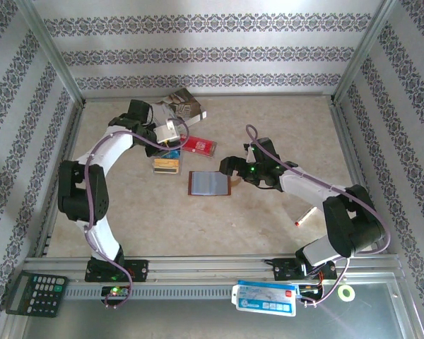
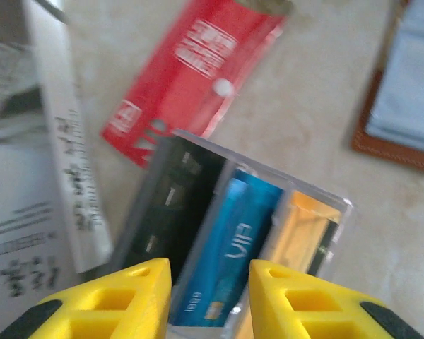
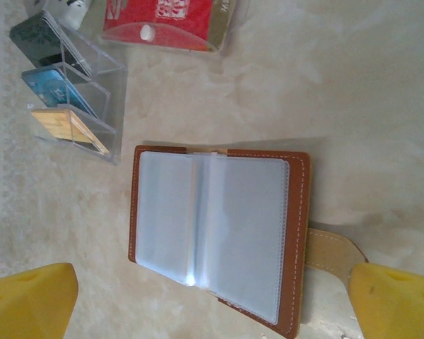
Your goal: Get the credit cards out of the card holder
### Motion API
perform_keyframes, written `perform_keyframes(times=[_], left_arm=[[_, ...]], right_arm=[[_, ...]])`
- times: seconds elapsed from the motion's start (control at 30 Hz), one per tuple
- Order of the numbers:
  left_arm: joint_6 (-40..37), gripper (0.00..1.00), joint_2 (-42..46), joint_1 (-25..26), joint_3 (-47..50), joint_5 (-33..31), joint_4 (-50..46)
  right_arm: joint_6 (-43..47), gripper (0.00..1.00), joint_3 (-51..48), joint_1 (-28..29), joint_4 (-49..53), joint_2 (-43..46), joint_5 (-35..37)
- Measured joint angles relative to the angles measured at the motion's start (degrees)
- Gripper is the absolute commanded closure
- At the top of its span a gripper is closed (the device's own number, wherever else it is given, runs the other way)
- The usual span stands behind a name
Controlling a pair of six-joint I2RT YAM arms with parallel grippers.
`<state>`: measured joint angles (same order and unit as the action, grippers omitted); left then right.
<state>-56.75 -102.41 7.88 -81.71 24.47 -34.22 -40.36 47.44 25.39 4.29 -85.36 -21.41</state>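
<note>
The card holder (image 1: 208, 183) lies open and flat on the table, brown leather with pale blue-grey sleeves (image 3: 212, 226) and its tab (image 3: 332, 247) sticking out to one side. Three credit cards stand in a clear slotted stand (image 1: 167, 164): a black one (image 2: 173, 205), a blue one (image 2: 237, 244) and a tan one (image 2: 300, 229). My left gripper (image 2: 210, 272) hovers just over the blue card, its yellow fingers apart and gripping nothing. My right gripper (image 3: 212, 275) stands wide open over the holder (image 2: 410, 106), touching nothing.
A red flat pouch (image 1: 199, 145) lies just beyond the stand, and a white-grey booklet (image 1: 178, 104) behind the left arm. A white marker (image 1: 304, 217) lies by the right arm. A calculator (image 1: 37, 293) and a white-blue packet (image 1: 266, 296) sit on the front rail.
</note>
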Motion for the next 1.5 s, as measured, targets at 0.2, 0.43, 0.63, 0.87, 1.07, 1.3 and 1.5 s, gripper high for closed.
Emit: perform_keyframes(times=[0.2, 0.43, 0.63, 0.87, 1.07, 1.3, 1.5], left_arm=[[22.7, 0.33, 9.3, 0.0, 8.2, -12.7, 15.2], [47.3, 0.26, 16.0, 0.0, 9.6, -25.9, 15.9], [62.2, 0.09, 20.6, 0.0, 11.6, -29.4, 9.8], [71.0, 0.00, 26.6, -0.4, 21.3, -26.6, 8.2], [73.6, 0.00, 29.7, -1.2, 26.2, -20.4, 8.9], [74.2, 0.00, 30.1, -1.2, 27.5, -16.5, 10.9], [74.4, 0.00, 30.3, -1.2, 27.8, -15.5, 12.3]], right_arm=[[0.9, 0.02, 5.7, 6.1, 5.2, -0.1, 7.5], [2.4, 0.05, 14.1, 13.4, 9.6, -8.4, 13.1], [3.3, 0.08, 20.6, 17.5, 15.5, -16.4, 17.8], [4.2, 0.13, 28.4, 19.8, 22.5, -22.4, 23.2], [4.1, 0.17, 32.6, 20.2, 26.9, -26.6, 24.6], [3.2, 0.20, 36.9, 20.5, 30.0, -30.7, 24.6], [2.7, 0.28, 38.7, 20.9, 31.3, -32.1, 23.8]])
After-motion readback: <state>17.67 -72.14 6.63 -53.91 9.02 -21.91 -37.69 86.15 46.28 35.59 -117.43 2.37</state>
